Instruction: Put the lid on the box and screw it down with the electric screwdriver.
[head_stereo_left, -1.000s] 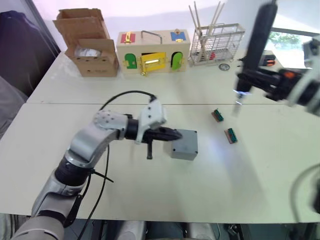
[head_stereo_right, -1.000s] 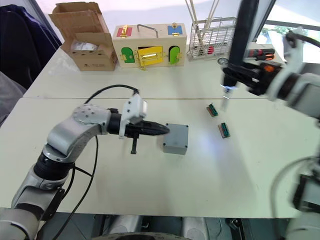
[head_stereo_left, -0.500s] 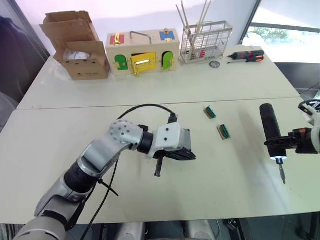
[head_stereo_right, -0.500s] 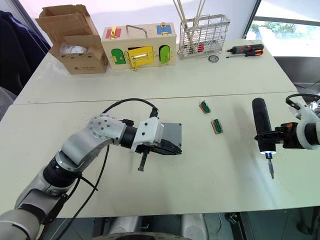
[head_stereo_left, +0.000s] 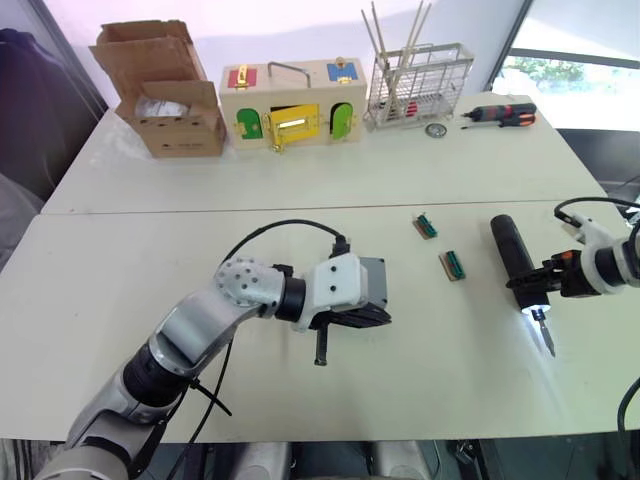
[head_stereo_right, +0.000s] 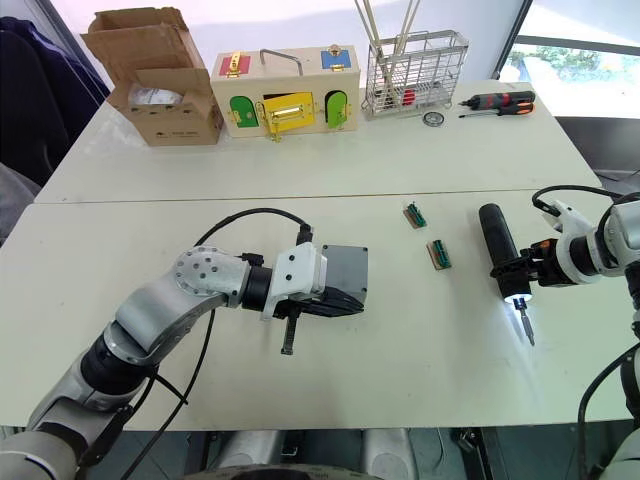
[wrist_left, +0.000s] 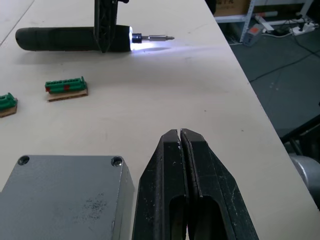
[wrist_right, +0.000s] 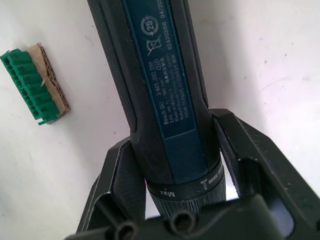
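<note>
The grey box (head_stereo_left: 371, 278) stands mid-table; its flat closed top with corner screw holes looks like the lid (wrist_left: 60, 187) sitting on it. My left gripper (head_stereo_left: 372, 316) is shut and empty, alongside the box's near side, its fingertips (wrist_left: 172, 137) pressed together. To the right, the black electric screwdriver (head_stereo_left: 510, 260) lies low over the table, lengthwise, its light on and its bit (head_stereo_left: 545, 333) pointing toward me. My right gripper (wrist_right: 175, 165) is shut on its barrel near the lit end, with one finger (wrist_right: 120, 172) on each side.
Two green terminal blocks (head_stereo_left: 427, 225) (head_stereo_left: 455, 265) lie between box and screwdriver. Along the far edge stand a cardboard box (head_stereo_left: 170, 95), a wooden latch box (head_stereo_left: 295, 100), a wire rack (head_stereo_left: 415, 85) and a red-and-black screwdriver (head_stereo_left: 505, 113).
My right gripper brought the screwdriver from upright and high down to lying low over the table, then slightly inward. My left gripper moved from the box's left side to its near side. The camera shifted.
</note>
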